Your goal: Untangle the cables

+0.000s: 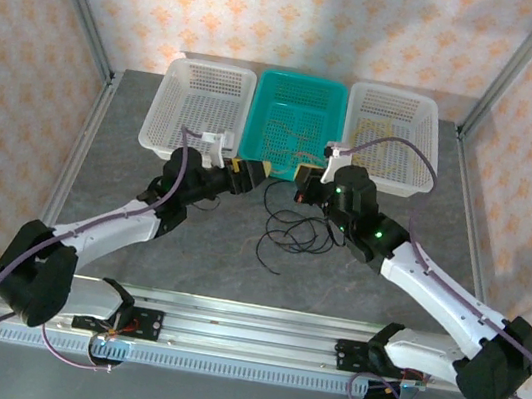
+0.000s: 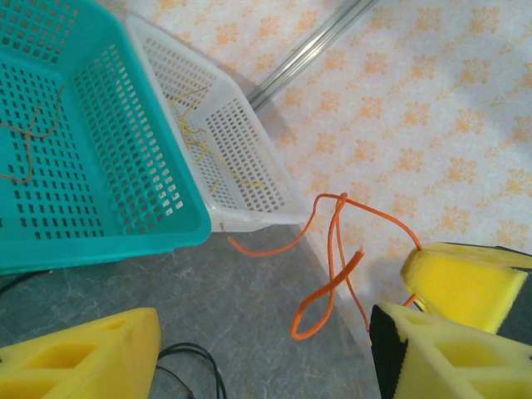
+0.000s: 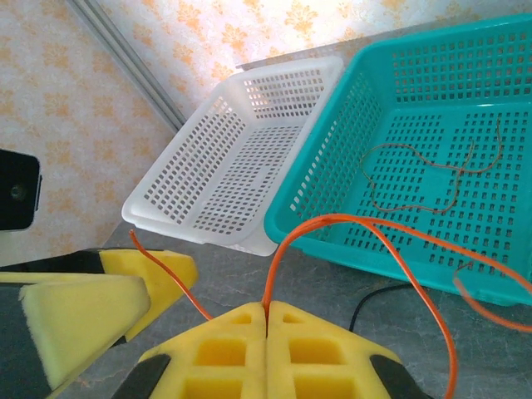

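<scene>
My left gripper hangs with its fingers spread and nothing between them, before the teal basket. Just to its right, my right gripper pinches the orange cable. The black cable lies mid-worktop.

Grey table, three baskets, black cable

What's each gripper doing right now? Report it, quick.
Left gripper: open, holding nothing.
Right gripper: closed on the orange cable.

Arms were white, joints black, arm cables purple-grey; the right end effector wore yellow foam pads.
</scene>
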Motion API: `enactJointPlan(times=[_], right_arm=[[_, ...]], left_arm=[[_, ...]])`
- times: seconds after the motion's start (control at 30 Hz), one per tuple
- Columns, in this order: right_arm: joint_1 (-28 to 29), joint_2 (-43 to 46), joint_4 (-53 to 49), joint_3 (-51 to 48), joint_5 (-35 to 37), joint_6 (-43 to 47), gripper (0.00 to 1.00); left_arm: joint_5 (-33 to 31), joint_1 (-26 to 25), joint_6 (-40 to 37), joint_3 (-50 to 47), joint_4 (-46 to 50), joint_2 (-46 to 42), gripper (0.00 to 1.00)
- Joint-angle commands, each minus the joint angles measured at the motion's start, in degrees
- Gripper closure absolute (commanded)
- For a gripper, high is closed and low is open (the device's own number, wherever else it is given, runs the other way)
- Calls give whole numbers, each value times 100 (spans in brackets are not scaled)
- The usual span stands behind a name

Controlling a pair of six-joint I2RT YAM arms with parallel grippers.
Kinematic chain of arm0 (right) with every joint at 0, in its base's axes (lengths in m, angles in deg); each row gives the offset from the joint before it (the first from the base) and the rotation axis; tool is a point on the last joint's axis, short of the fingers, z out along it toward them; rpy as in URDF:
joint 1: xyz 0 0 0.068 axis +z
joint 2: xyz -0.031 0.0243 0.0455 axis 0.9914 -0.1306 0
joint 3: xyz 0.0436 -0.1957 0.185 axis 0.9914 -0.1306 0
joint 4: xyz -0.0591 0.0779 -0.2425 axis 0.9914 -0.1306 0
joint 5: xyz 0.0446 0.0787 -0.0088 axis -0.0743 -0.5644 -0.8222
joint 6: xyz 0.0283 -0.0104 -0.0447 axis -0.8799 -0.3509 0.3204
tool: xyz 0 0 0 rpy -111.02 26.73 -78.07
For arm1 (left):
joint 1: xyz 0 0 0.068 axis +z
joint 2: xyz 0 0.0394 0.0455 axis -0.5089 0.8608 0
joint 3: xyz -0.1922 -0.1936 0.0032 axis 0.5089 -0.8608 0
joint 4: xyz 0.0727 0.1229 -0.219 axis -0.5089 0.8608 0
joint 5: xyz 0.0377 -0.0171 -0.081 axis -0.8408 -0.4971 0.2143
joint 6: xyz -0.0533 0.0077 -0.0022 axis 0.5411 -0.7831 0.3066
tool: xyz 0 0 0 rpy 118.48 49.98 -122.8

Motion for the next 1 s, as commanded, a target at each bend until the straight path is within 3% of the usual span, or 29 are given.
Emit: enactJointPlan(times=[0.0,0.2,0.47,0.9,0.97], right_arm=[[-34,37,66,232,54,5,100],[-154,-143,149,483,298,10,100],[-456,-1126,-293,1461,780,66,100],[-1180,-3141,-603,3238,150,199,100],[-1224,-3445,-638,3519,129,233,100]], left_arm=[[154,-9,-166,310,-200,138,34],[-113,-1,-343,709,-87,414,38],[-431,167,-574,1597,298,971,37],[-1256,443,-1111,3336,1580,2058,32],[-1328,508,-1139,3556,1752,2226,27]])
